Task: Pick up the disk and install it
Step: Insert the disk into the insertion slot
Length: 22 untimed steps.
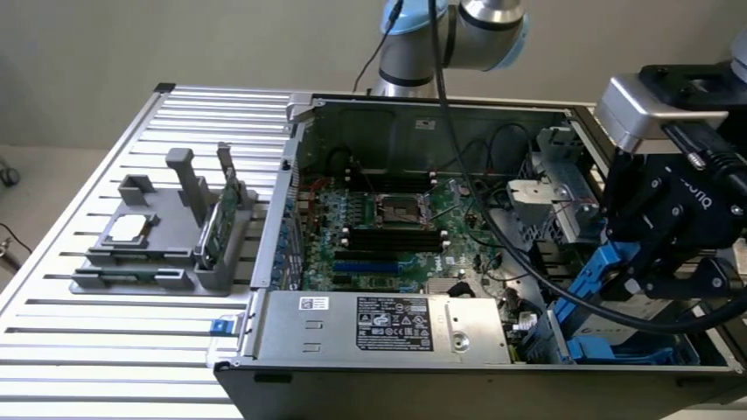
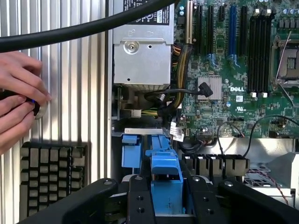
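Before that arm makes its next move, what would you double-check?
1. Grip: the gripper fingers clasp the blue carrier of the disk: ok.
2. Disk pushed fully home: cannot tell.
3. Computer case open: ok.
4. Black cable clear of the disk: cannot tell.
5. People clear: a hand is over the table beside the case: not ok.

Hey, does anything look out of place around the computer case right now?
Yes: a person's hand is on the ribbed table beside the open computer case, near the gripper clasping the disk. A hand this close to the working gripper is unusual.
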Motion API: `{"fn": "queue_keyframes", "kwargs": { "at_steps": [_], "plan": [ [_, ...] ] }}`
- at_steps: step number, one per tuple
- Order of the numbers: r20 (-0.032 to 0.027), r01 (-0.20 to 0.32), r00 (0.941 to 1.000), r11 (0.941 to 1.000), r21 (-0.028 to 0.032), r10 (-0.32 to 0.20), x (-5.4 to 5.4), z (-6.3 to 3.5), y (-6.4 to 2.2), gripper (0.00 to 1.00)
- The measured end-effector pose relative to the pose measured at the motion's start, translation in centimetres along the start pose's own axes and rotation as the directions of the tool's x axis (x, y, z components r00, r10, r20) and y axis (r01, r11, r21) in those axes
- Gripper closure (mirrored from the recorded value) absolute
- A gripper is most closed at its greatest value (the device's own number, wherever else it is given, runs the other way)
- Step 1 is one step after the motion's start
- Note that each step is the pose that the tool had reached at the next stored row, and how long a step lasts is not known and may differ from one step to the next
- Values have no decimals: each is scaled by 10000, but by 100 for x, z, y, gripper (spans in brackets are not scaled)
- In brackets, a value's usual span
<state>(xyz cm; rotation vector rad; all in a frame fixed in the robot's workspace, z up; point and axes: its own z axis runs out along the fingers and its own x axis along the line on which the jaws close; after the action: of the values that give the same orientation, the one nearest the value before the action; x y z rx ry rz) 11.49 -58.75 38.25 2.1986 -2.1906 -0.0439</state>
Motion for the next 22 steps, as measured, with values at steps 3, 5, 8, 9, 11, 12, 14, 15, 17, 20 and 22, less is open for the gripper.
{"fn": "queue_keyframes", "kwargs": {
  "at_steps": [3, 5, 8, 9, 11, 12, 14, 15, 17, 20, 22],
  "plan": [
    [-1, -8, 10000, 10000, 1, 8, 0, 54, 1, 67],
    [-1, -11, 10000, 10000, 2, 11, -1, 92, 0, 67],
    [-2, -15, 10000, 10000, 2, 15, -1, 145, -1, 67],
    [-4, -16, 10000, 10000, 2, 16, -1, 163, -2, 67],
    [-6, -17, 10000, 10000, 2, 17, -1, 198, -4, 67],
    [-7, -17, 10000, 10000, 2, 17, -1, 212, -4, 67],
    [-8, -17, 10000, 10000, 2, 17, -1, 235, -5, 67],
    [-11, -17, 10000, 10000, 2, 17, -2, 246, -6, 67],
    [-13, -17, 10000, 10000, 2, 17, -2, 269, -7, 67],
    [-13, -17, 10000, 10000, 1, 17, -3, 294, -8, 66],
    [-18, -18, 10000, 10000, 2, 18, -2, 296, -8, 60]
  ]
}}
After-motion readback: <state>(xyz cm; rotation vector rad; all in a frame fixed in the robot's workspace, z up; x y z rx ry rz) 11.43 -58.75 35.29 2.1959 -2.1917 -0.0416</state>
